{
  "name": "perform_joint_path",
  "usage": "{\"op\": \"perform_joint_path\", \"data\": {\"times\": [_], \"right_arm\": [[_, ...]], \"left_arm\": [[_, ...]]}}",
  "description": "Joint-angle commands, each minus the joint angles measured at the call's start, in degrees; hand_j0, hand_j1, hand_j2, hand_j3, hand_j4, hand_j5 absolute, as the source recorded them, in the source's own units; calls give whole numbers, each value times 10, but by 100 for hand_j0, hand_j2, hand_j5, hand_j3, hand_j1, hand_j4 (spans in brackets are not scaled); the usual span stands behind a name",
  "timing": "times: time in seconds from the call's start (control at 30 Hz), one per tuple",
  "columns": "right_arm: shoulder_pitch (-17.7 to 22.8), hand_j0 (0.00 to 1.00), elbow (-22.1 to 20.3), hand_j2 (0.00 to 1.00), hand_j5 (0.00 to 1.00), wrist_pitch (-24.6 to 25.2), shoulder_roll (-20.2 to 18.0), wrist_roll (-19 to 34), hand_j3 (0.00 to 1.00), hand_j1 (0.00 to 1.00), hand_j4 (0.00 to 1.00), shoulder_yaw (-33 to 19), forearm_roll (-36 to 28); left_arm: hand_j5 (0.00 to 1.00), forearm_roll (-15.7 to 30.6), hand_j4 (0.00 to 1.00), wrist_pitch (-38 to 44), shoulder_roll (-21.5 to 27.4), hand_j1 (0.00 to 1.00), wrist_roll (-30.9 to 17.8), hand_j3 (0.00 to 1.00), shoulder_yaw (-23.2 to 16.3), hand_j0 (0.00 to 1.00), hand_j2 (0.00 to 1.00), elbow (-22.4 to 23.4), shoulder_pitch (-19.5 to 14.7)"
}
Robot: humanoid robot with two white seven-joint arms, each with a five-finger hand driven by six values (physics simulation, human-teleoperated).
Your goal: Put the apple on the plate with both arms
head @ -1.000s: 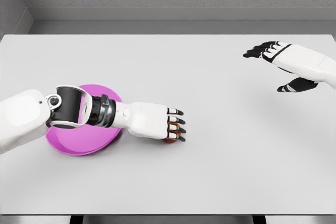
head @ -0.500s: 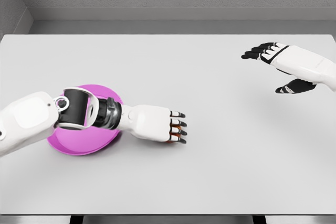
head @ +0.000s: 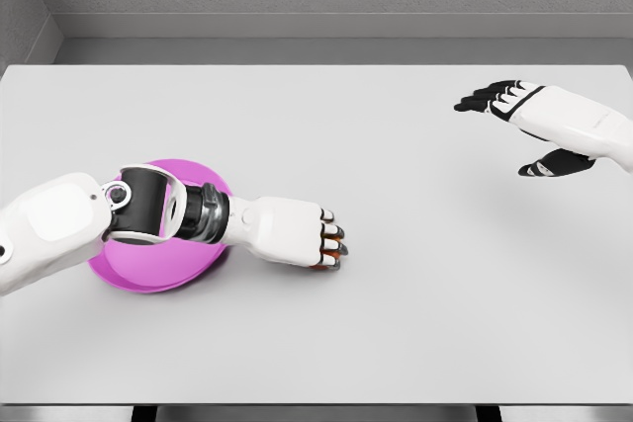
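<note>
The apple (head: 324,264) is almost fully hidden under the left hand (head: 292,234); only a small red-brown part shows between the curled fingers (head: 332,244). The left forearm covers the middle and upper part of the plate (head: 148,279), so its full rim is not visible. The left arm is cut off by the left edge, and the right arm by the right edge behind the right hand (head: 554,126). The desk (head: 396,323) front corners fall outside the view.
</note>
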Motion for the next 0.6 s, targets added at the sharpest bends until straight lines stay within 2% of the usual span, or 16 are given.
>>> {"op": "perform_joint_path", "data": {"times": [0.0, 0.1, 0.17, 0.3, 0.43, 0.47, 0.57], "right_arm": [[0, 100, 0, 100, 100, 1, -1, 0, 100, 100, 100, -3, -3], [1, 100, 0, 100, 100, 1, -1, 0, 100, 100, 100, -7, -3], [4, 100, 0, 100, 100, 1, -1, 0, 100, 100, 100, -8, -3], [4, 100, 0, 100, 100, 1, -1, 0, 100, 100, 100, -8, -3], [4, 100, 0, 100, 100, 1, -1, 0, 100, 100, 100, -8, -3], [4, 100, 0, 100, 100, 0, -1, 0, 100, 100, 100, -8, -3], [4, 100, 0, 100, 100, 0, -1, 0, 100, 100, 100, -8, -3]], "left_arm": [[44, -4, 44, -2, 0, 44, -3, 44, -1, 44, 44, 1, 0], [32, -1, 32, -2, 1, 32, -2, 32, 0, 32, 32, 1, -1], [28, 4, 28, -2, 3, 28, -1, 28, 4, 28, 28, 1, -1], [28, 33, 28, -2, 6, 28, 3, 28, 13, 28, 28, 0, -1], [28, 84, 28, -2, 12, 28, 5, 28, 39, 28, 28, 2, -1], [28, 100, 28, -2, 25, 28, 5, 28, 58, 28, 28, 3, 5], [28, 138, 28, -2, 45, 28, 5, 28, 80, 28, 28, 14, 6]]}}
